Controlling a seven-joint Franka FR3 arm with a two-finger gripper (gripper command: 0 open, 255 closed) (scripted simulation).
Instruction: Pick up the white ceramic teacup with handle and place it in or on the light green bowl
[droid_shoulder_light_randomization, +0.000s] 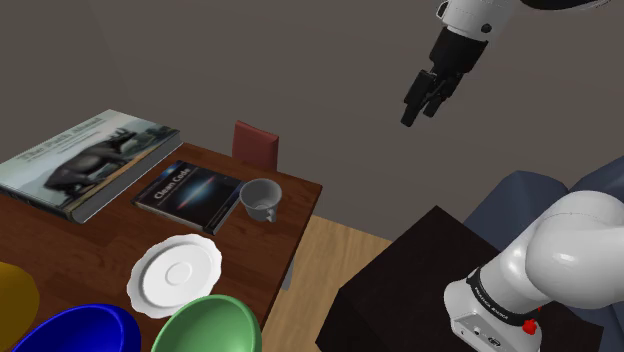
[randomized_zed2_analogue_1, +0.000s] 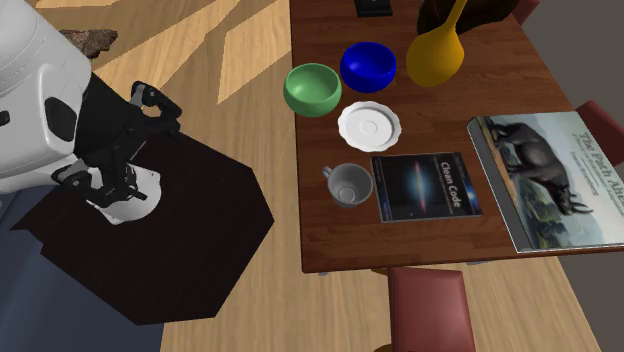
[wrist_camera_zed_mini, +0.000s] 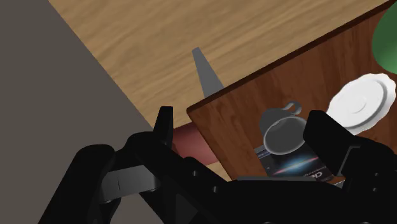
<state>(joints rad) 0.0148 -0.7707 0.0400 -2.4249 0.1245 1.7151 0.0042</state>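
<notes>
green bowl (droid_shoulder_light_randomization: 208, 328) sits nearest in the shoulder view, the pale teacup (droid_shoulder_light_randomization: 261, 200) upright farther back near the table (droid_shoulder_light_randomization: 115, 228) corner, just beside a dark book (droid_shoulder_light_randomization: 190, 193), and the gripper (droid_shoulder_light_randomization: 425, 98) hangs high, off past the table's edge. second exterior view: a white saucer (randomized_zed2_analogue_1: 369, 123) lies between teacup and bowl. wrist view: the black fingers (wrist_camera_zed_mini: 164, 130) stand wide apart and empty, the teacup far below them.

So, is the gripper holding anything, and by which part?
Nothing is held. The black gripper hangs open in mid-air; the pale grey handled teacup sits untouched on the wooden table.
</notes>
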